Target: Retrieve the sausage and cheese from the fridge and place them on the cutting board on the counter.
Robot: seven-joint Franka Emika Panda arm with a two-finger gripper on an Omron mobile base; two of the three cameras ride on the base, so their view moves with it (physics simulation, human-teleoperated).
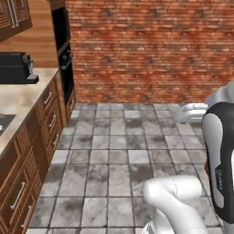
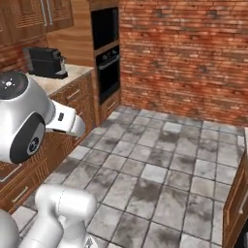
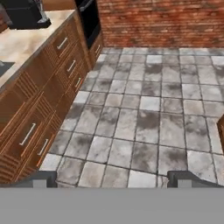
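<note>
While the fridge, cheese and sausage are nowhere among what the cameras take in, the arm waits over bare floor.

Nearest, the claw (image 3: 112, 180) hangs released, its two dark tips spread wide with nothing between them, above the grey tiled floor (image 3: 144, 118). To the left runs the bench (image 1: 20, 98) over brown drawers (image 3: 41, 109), carrying a black coffee machine (image 2: 46, 62); no cutting board can be made out on it. Farther off stand the built-in oven (image 2: 107, 65) and the brick wall (image 1: 151, 45). Likely risk: driving or swinging blind to find the fridge could clip the drawers or oven column.
</note>
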